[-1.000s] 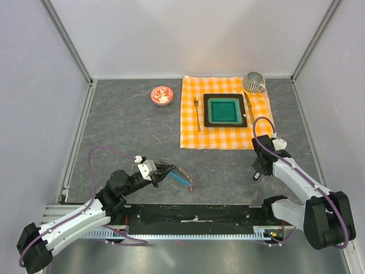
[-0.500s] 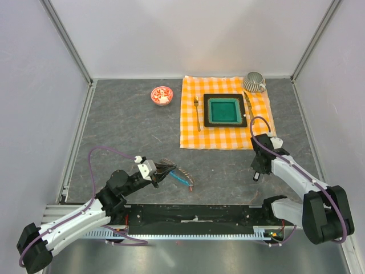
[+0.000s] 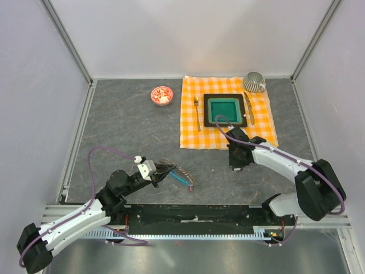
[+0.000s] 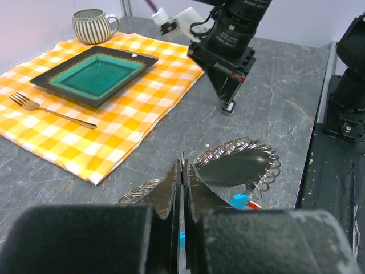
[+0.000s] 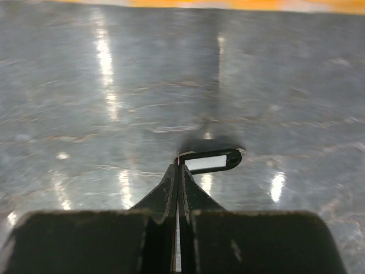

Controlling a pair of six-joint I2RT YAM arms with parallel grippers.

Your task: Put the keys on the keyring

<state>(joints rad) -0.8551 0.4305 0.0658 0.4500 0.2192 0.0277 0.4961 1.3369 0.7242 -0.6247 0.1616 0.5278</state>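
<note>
Grey marbled tabletop (image 3: 125, 131). I read the left gripper (image 4: 182, 171) clamped on the coiled wire keyring (image 4: 239, 151); the right gripper (image 5: 178, 165) pinches the thin ring of an oblong key tag (image 5: 208, 162).

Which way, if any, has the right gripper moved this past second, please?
Yes, leftward: the right gripper, earlier off the checked cloth's right corner, now sits before the green plate.

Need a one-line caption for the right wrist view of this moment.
Right gripper shut, pinching the small ring of a black key tag with a white label, over the grey table.
</note>
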